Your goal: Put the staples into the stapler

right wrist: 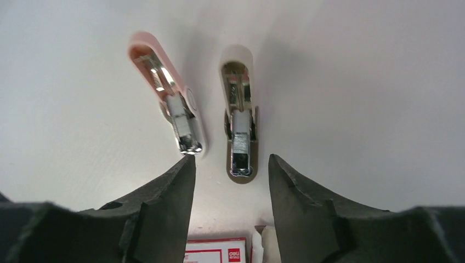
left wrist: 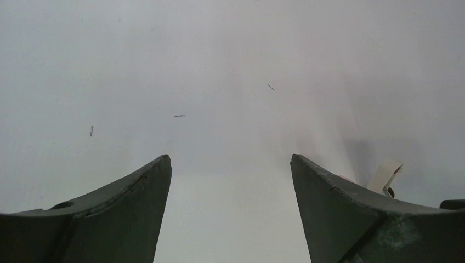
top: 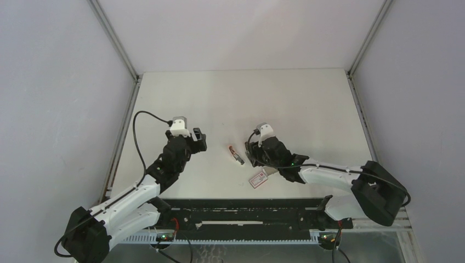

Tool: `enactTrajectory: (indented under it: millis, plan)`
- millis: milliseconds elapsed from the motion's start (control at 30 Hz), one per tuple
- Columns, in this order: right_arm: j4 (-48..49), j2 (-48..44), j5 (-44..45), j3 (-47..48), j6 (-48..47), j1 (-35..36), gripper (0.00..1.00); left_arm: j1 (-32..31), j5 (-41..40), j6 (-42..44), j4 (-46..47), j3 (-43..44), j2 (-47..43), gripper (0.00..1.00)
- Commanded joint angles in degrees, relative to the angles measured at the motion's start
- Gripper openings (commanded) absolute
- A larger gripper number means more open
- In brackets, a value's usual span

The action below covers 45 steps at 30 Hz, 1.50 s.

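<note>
From above, the stapler (top: 237, 155) is lying on the worktop (top: 247, 98) between both arms, too small to read. At the left wrist, the left pincer (left wrist: 230, 159) is gaping wide, holding nothing. At the right wrist, the right pincer (right wrist: 231, 158) is standing partly open and empty, the splayed stapler's near end between its tips; a red-labelled box (right wrist: 216, 253) is being cut off below.

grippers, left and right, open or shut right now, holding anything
left gripper: open, holding nothing
right gripper: open, gripping nothing; stapler lies at its fingertips

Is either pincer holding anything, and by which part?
Nothing is held. The right pincer is open with the stapler lying before it; the left pincer is open and empty.
</note>
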Motion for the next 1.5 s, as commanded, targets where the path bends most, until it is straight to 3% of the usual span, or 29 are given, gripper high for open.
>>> enactTrajectory:
  millis: [0, 300, 867, 1467]
  plan:
    - [-1.4, -5.8, -1.5, 0.5, 1.3, -0.7, 0.51, 0.1, 0.3, -0.8, 1.5, -1.0, -1.4, 0.84]
    - [-5.2, -0.1, -9.2, 4.7, 3.0, -6.2, 0.34, 0.1, 0.1, -0.8, 1.7, -1.0, -1.1, 0.84]
    - [-4.5, 7.5, -11.0, 8.0, 3.8, -8.5, 0.35, 0.1, 0.0, -0.9, 1.9, -1.0, -0.4, 0.84]
    - [-3.4, 9.4, -10.9, 8.0, 4.1, -9.9, 0.33, 0.1, -0.1, -0.8, 1.9, -0.9, -0.1, 0.84]
